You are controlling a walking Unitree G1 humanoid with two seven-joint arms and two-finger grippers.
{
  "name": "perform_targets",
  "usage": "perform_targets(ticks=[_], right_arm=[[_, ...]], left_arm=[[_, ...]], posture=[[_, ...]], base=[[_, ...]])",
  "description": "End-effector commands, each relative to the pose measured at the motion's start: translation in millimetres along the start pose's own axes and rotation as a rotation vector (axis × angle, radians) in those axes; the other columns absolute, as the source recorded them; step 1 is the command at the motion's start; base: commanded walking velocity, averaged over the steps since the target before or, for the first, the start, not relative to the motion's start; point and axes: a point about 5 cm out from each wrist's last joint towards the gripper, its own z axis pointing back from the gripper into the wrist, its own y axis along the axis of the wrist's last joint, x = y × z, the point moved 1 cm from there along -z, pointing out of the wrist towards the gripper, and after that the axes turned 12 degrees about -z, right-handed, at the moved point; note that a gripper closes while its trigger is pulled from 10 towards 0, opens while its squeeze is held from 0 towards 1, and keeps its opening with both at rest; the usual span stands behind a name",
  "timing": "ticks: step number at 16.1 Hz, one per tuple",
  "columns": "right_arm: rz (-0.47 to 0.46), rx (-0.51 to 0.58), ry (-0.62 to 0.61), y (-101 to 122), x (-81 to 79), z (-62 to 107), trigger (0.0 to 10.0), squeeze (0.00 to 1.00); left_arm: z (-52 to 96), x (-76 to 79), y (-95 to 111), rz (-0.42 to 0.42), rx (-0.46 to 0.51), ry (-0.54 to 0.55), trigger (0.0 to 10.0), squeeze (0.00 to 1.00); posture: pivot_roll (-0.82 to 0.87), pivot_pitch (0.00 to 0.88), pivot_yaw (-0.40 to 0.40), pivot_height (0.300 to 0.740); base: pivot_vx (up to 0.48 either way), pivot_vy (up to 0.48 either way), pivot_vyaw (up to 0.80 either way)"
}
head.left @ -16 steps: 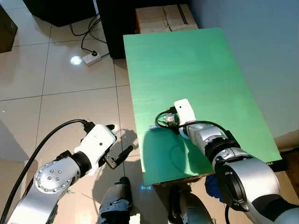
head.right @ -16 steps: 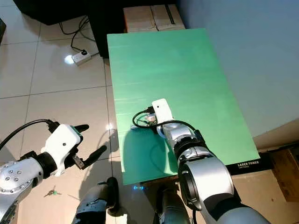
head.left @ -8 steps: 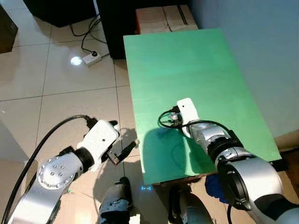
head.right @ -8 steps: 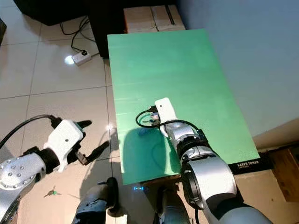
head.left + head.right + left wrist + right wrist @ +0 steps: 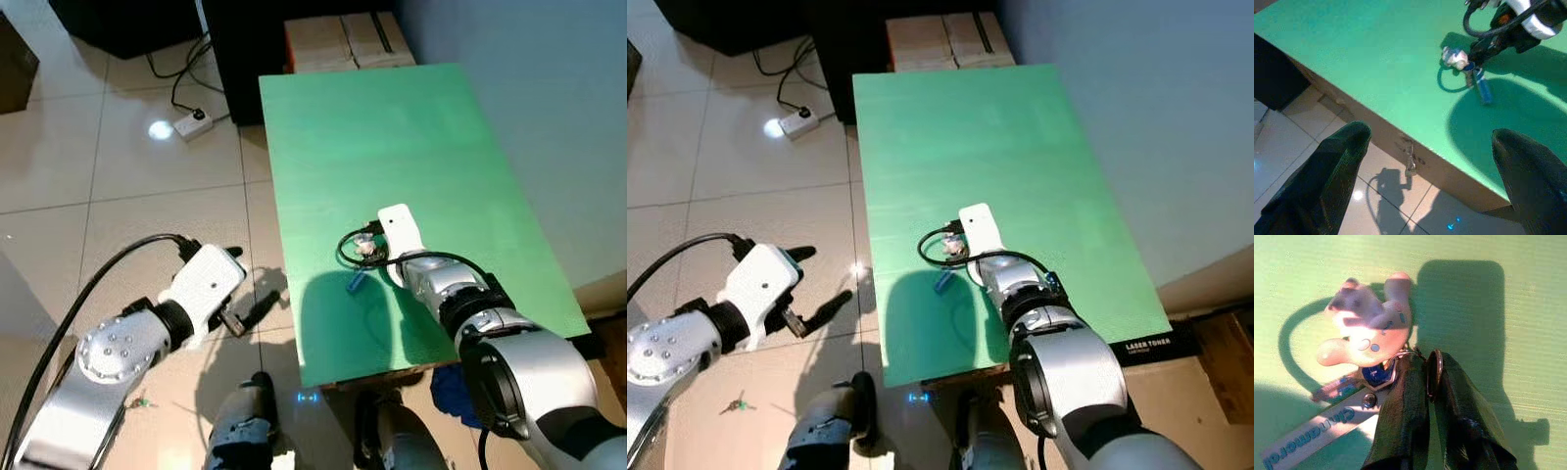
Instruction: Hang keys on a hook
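1. The right gripper (image 5: 1425, 396) is down over the near half of the green table (image 5: 411, 127); its two black fingers (image 5: 1400, 421) are pressed almost together, pinching the metal ring (image 5: 1433, 372) of the keys (image 5: 1465, 66).
2. The keys sit at the gripper's tip, toward the table's left edge; a small pale figure charm (image 5: 1369, 330) lies against the green top and a blue strap (image 5: 356, 282) trails off toward the near side, so the bunch looks gripped but barely raised, if at all.
3. The left gripper (image 5: 1425, 161) hangs out over the tiled floor (image 5: 147, 196), just left of the table; its fingers (image 5: 1327, 181) are spread wide and hold nothing.
4. I would judge the job early: the grasp on the ring seems made; the lift, the carry and the hanging are all left to do; I can see a small metal hook on the table's edge.
5. Far off, a cardboard box (image 5: 343, 39) sits at the table's far end and a power strip (image 5: 193, 121) lies on the floor.
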Motion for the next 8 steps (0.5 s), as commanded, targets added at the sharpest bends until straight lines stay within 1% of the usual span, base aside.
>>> perform_targets(ticks=[1,2,3,4,5,6,7,8], right_arm=[[-0.042,0.015,-0.008,-0.3,5.1,0.4,0.0,0.0],[-0.082,0.057,-0.001,5.1,7.9,1.2,0.0,0.0],[-0.095,0.072,0.002,6.6,8.7,1.5,0.0,0.0],[-0.137,0.113,0.009,10.4,11.4,2.4,0.0,0.0],[-0.194,0.154,0.012,13.8,15.1,3.6,0.0,0.0],[-0.217,0.177,0.003,14.8,19.1,4.5,0.0,0.0],[-0.236,0.207,-0.006,16.7,24.3,6.0,0.0,0.0],[-0.246,0.22,-0.009,17.4,26.6,6.7,0.0,0.0]], left_arm=[[-3.5,0.5,-0.5,0.022,0.017,0.015,10.0,0.0],[-11.4,-1.6,2.0,0.077,0.045,0.078,10.0,0.0],[-13.9,-1.9,3.1,0.099,0.056,0.097,10.0,0.0],[-20.2,-0.6,8.0,0.142,0.106,0.109,10.0,0.0],[-26.6,3.0,10.8,0.165,0.139,0.102,10.0,0.0],[-31.6,5.9,11.0,0.168,0.148,0.096,10.0,0.0],[-37.6,7.6,12.9,0.181,0.168,0.101,10.0,0.0],[-40.2,8.2,13.9,0.188,0.177,0.105,10.0,0.0]], posture=[[0.14,0.189,0.013,0.718],[0.11,0.128,0.012,0.718],[0.11,0.118,0.012,0.718],[0.09,0.07,0.011,0.718],[0.06,0.023,0.017,0.718],[0.04,0.0,0.025,0.718],[0.01,0.0,0.036,0.718],[0.01,0.0,0.036,0.718]], base=[[0.0,0.0,0.0],[0.0,0.0,0.0],[0.0,0.0,0.0],[0.0,0.0,0.0],[0.0,0.0,0.0],[0.0,0.0,0.0],[0.0,0.0,0.0],[0.0,0.0,0.0]])
